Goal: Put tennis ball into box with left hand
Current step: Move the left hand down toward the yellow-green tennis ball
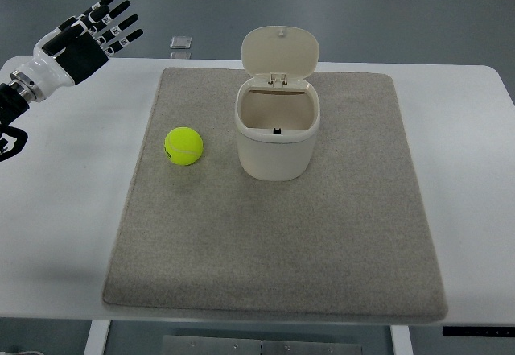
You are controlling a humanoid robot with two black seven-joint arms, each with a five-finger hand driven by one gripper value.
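Approach step: left hand (90, 35) at 10 o'clock, fingers spread and empty; next, reach down over tennis ball (183, 146), just left of open box (276, 134).

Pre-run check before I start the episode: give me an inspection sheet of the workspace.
Surface: white table with a grey mat covering its middle.
Job's things: tennis ball lies on the mat, left of the cream lidded bin and apart from it; the bin's lid is flipped up, and the inside looks empty.
Clutter: small grey object just beyond the table's far edge, too small to identify.
Hands: left hand raised at the far left corner, fingers spread, holding nothing; right hand not in view.
Cables: a black one loops by the left wrist.
Surroundings: grey floor beyond the table; no person.
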